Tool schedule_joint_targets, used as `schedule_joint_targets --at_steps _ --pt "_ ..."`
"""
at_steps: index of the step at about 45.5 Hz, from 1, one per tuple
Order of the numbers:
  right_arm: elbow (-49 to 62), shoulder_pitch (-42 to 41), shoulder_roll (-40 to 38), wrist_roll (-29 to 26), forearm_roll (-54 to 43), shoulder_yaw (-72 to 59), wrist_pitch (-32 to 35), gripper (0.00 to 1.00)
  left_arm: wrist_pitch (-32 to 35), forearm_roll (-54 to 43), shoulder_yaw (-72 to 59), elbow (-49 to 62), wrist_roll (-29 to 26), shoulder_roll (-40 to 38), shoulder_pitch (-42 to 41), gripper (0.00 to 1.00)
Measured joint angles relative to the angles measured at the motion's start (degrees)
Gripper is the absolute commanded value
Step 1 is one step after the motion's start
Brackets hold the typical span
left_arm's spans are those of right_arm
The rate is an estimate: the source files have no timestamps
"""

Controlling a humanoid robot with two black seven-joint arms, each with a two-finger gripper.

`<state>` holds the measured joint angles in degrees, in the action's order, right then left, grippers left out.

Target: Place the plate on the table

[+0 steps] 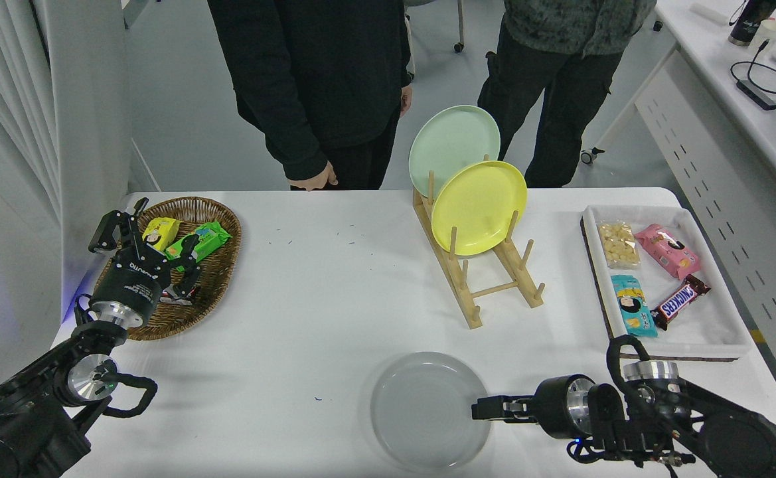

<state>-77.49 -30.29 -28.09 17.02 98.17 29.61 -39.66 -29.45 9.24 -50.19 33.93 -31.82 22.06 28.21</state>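
**Grey plate flat on the bench, right end effector at its rim**

The right end effector [482, 409] lies low over the bench [308, 292], pointing left, its tips at the right rim of the grey plate [429, 411]; whether it clamps the rim or has let go cannot be told. The plate lies flat near the bench's front edge. Beyond the end effector stands a wooden rack [487, 272] holding a yellow plate [479, 207] and a pale green plate [453, 147] upright. To its far right, a white tray [709, 332] holds four snack packets. The left end effector [143, 236] hangs spread open over a wicker basket [218, 279] containing packets.
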Motion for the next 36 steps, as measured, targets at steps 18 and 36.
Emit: schedule_joint_targets --at_steps 18,36 --pt "-0.33 -8.95 -7.02 -0.26 0.27 -2.17 -4.08 1.0 0.0 -0.01 0.0 0.0 -0.05 0.0 0.0 0.98" --pt "0.73 -23.24 -10.75 -0.58 -11.67 -8.33 -4.72 1.0 0.01 0.01 0.0 0.0 -0.08 0.0 -0.09 0.98"
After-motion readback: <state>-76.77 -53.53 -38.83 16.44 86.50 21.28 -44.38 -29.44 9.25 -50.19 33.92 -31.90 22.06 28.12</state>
